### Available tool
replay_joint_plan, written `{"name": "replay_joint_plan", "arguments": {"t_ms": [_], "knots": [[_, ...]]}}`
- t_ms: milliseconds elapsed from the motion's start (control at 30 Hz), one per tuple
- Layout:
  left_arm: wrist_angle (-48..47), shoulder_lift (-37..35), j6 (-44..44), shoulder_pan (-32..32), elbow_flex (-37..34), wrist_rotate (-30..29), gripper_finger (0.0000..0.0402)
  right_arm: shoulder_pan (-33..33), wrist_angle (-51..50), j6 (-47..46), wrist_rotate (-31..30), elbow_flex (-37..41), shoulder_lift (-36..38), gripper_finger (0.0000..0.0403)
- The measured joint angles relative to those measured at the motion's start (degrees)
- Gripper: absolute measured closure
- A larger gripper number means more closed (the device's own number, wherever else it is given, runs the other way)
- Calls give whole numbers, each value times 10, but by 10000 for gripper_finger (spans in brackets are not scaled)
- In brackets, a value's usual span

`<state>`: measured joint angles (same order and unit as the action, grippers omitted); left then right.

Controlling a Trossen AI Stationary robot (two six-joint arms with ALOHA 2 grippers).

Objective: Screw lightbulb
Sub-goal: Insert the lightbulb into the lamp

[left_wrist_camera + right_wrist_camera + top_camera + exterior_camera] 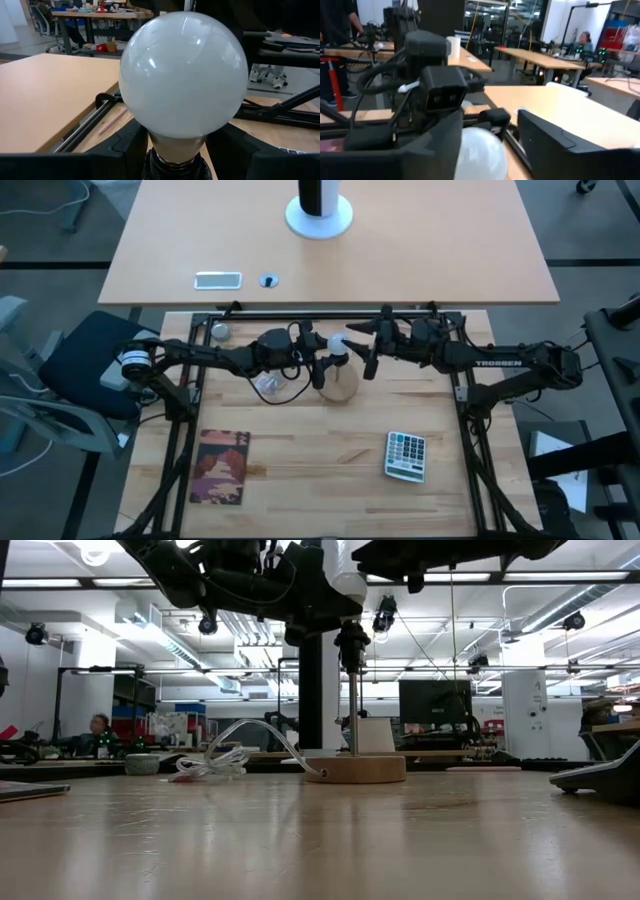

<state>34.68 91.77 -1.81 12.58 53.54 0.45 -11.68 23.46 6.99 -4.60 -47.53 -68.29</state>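
Observation:
The frosted-white lightbulb (182, 75) stands upright with its neck in the dark socket (172, 169) on top of a thin rod lamp with a round wooden base (355, 768). In the high view the bulb (337, 342) lies between the two arms. My left gripper (324, 370) is level, its fingers part open around the socket just under the bulb. My right gripper (487, 145) comes from the opposite side. It is open, with its fingertips just above the bulb's globe (480, 155) and a gap showing at one side. My left gripper has the lamp's socket (150, 167), right below the bulb's neck, between its two fingers (125, 147). The fingers come in level from the table's left. The lamp stays upright, with its wooden base on the table.
A crumpled clear wrapper (268, 385) and a looped clear cord (240, 755) lie left of the lamp base. A calculator (405, 455) lies near right and a booklet (220, 467) near left. A small grey pot (220, 331) sits at the far left corner.

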Motion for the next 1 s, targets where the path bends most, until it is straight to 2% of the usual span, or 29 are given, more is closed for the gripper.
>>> {"name": "replay_joint_plan", "arguments": {"t_ms": [267,433,1000], "knots": [[0,0,-2,0,0,0,228,-7,0,6,6,0,-4,343],[0,0,-2,0,0,0,228,-6,0,6,31,0,-18,392],[-4,-2,-8,-1,0,0,228,-6,-42,-9,30,-3,-22,402]]}}
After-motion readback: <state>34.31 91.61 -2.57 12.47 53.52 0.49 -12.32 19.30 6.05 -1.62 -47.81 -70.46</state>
